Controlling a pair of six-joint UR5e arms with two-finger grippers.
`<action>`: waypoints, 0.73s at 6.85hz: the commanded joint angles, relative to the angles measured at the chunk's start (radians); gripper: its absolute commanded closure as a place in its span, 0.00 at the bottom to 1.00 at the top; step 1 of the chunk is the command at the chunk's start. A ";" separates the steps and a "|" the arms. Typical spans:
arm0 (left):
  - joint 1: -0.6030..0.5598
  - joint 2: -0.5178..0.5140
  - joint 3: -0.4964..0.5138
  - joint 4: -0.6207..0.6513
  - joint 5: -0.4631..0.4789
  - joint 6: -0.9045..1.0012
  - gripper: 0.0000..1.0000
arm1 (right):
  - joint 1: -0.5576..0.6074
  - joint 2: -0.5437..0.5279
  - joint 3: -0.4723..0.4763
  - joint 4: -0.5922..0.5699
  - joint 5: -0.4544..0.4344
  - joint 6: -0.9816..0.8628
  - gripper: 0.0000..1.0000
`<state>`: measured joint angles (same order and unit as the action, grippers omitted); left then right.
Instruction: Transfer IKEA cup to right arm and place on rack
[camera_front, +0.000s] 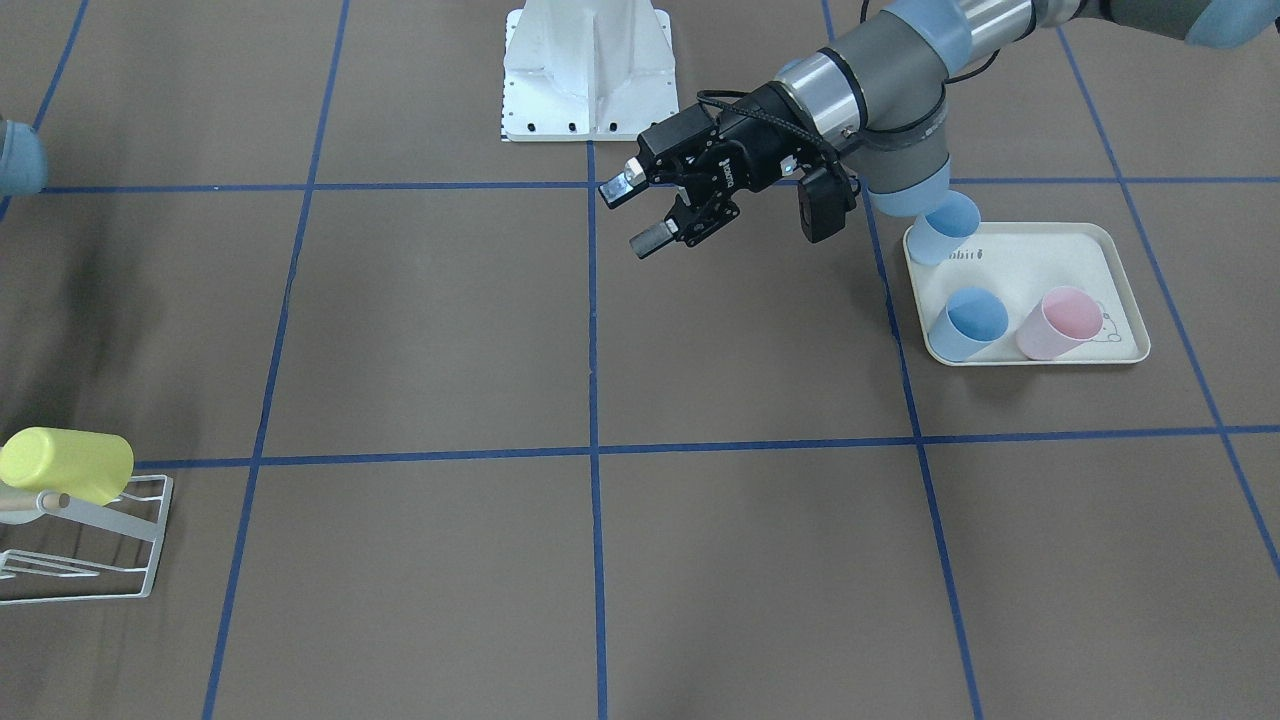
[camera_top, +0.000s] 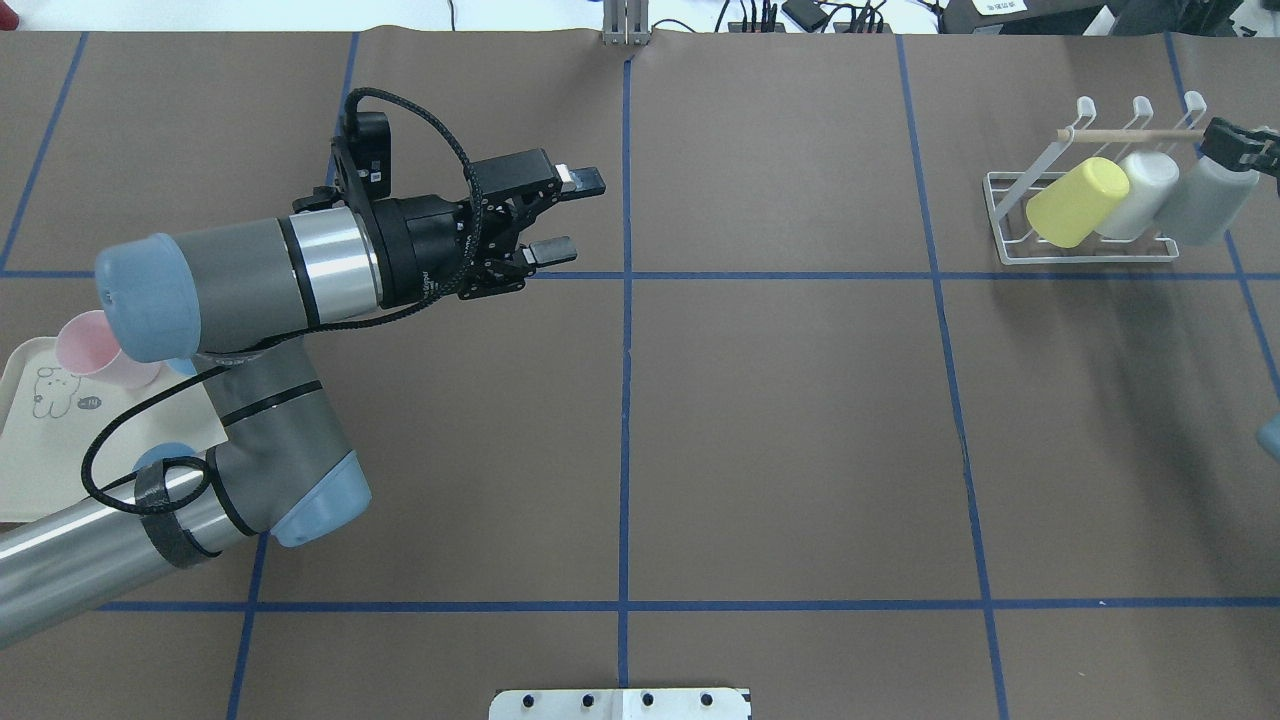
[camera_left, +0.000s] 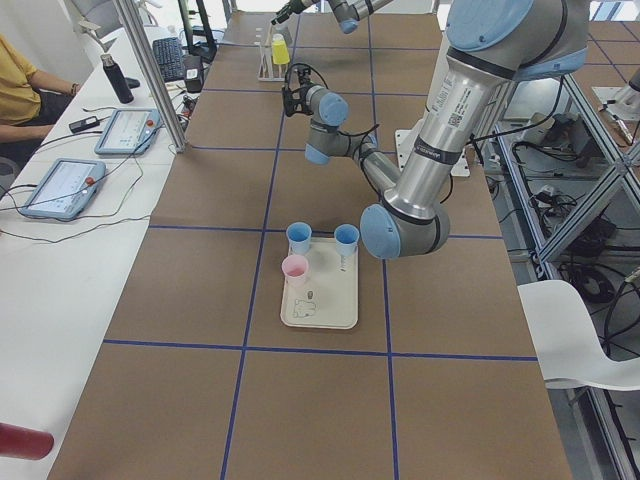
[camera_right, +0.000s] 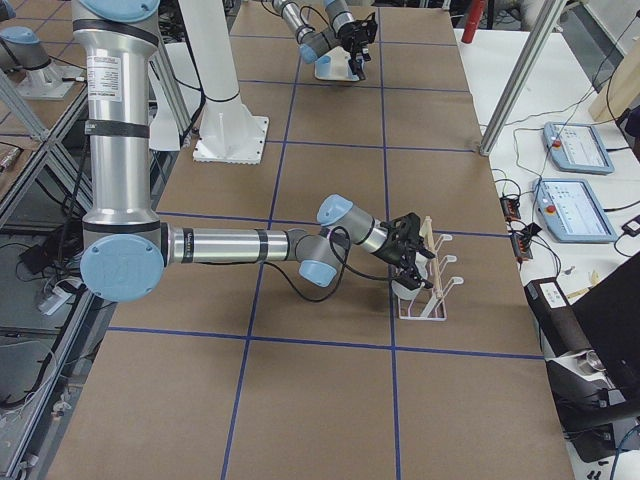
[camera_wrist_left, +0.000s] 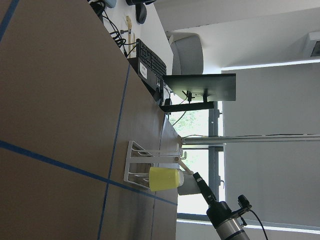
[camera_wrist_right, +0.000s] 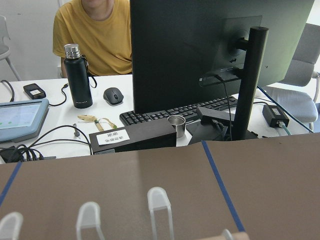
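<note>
Silver-grey tubular left arm (camera_top: 250, 270) is hovering over the brown counter (camera_top: 800, 450), jaws spread and empty. Across it, a small white wire rack (camera_top: 1010, 235) is carrying a tilted grey plastic cup (camera_top: 1205, 205). The matching right arm (camera_right: 230, 245) is reaching its black jaws to the cup's upper end, grip unclear. Placing looks nearly done, with releasing either next or under way.

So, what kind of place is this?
Probably a robotics lab or test cell: a left arm and right arm work at a table marked with a blue tape grid, and an operator sits at a side desk with teach pendants.
</note>
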<state>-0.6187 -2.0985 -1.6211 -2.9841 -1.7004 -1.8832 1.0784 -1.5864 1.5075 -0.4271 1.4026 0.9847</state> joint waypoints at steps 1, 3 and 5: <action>-0.027 0.056 -0.022 0.010 -0.004 0.229 0.01 | 0.000 0.022 -0.006 0.037 0.022 0.029 0.00; -0.102 0.176 -0.057 0.104 -0.007 0.492 0.01 | 0.002 0.019 0.066 0.039 0.139 0.103 0.00; -0.198 0.312 -0.094 0.197 -0.005 0.768 0.01 | 0.000 0.019 0.143 0.030 0.220 0.234 0.00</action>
<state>-0.7608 -1.8716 -1.6889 -2.8338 -1.7066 -1.2777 1.0789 -1.5669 1.6027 -0.3913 1.5624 1.1377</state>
